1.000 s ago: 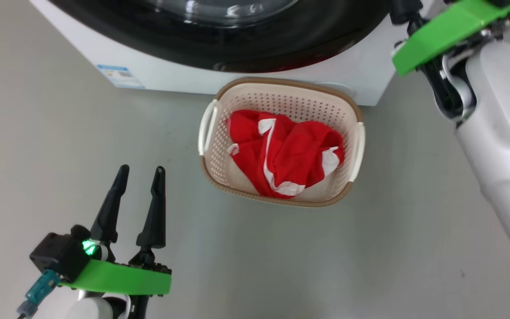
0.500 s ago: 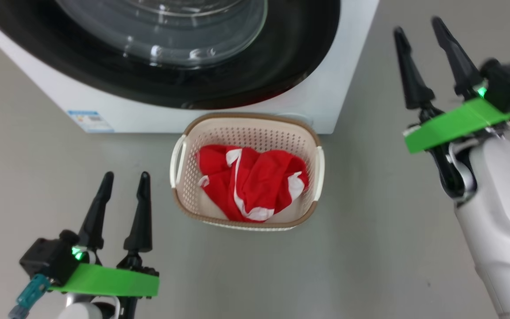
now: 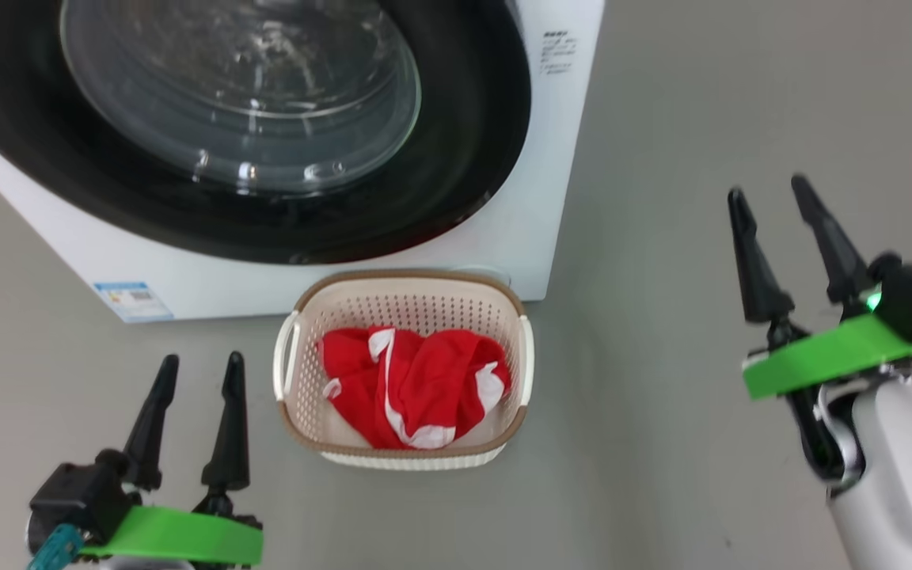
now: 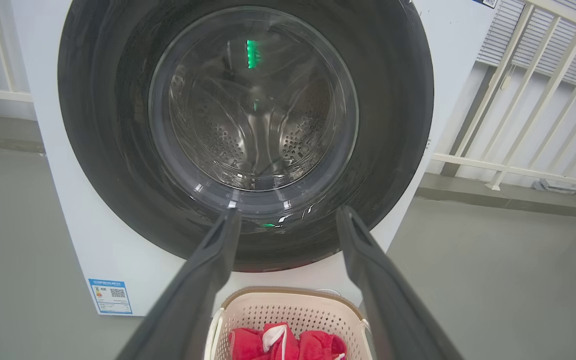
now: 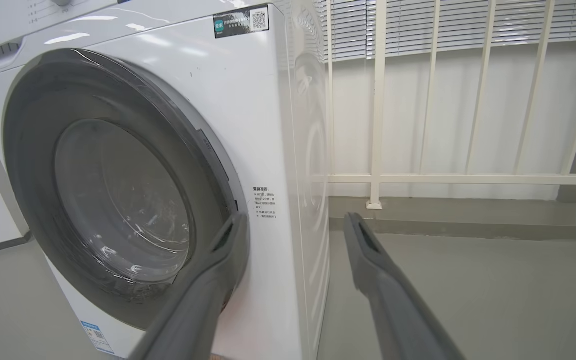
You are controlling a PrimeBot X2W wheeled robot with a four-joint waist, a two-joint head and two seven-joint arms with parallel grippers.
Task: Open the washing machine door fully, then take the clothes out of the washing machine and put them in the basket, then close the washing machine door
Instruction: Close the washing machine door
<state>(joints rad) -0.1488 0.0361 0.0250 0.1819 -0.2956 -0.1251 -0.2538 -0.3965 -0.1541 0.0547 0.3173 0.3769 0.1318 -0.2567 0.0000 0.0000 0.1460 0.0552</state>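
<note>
Down on the grey floor (image 3: 662, 396) before us, the basket (image 3: 424, 309) sits just in front of the washing machine (image 3: 551, 237), its far rim close to the foot of the white front panel. The clothes (image 3: 416, 384) lie bunched inside the basket, red with white trim, and none of the fabric hangs over the brown rim. We see the washing machine door (image 3: 464, 158) lying flat against the front of the machine, its black rim flush with the panel in the right wrist view. Through the glass in the left wrist view we can make out the perforated steel drum (image 4: 253, 125), and we see nothing red in it. Our left gripper (image 3: 201, 360) hovers well above the floor, pointing at the machine's door, apart from the basket's handle, its two dark fingers spread wide with nothing between them. Our right gripper (image 3: 767, 188) hangs well off to the right of both basket and machine, over bare floor, its fingers likewise parted as wide as they go and holding nothing. A blue sticker (image 3: 131, 294) marks the lower left corner of the front panel, and a small printed label (image 3: 555, 51) sits at the panel's right edge beside the door. Beyond the machine, the right wrist view shows a pale railing (image 5: 378, 100).
</note>
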